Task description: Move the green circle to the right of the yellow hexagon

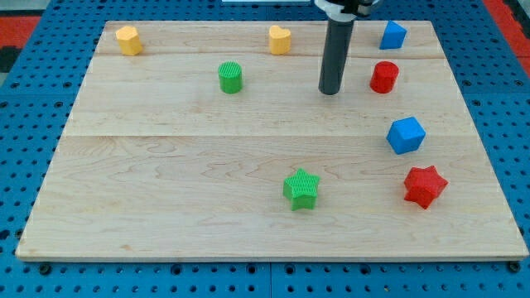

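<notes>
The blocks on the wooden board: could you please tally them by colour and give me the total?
Yellow: 2, hexagon and heart
Green: 2, circle and star
Blue: 2, top one and lower one
Red: 2, cylinder and star
Total: 8

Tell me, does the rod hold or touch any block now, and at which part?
Nothing is held. My tip stands free on the board, between the green circle and the red cylinder, touching neither.

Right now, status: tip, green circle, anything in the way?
My tip down between green circle and red cylinder, touching neither. Circle sits below-right of yellow hexagon. Nothing between them.
</notes>
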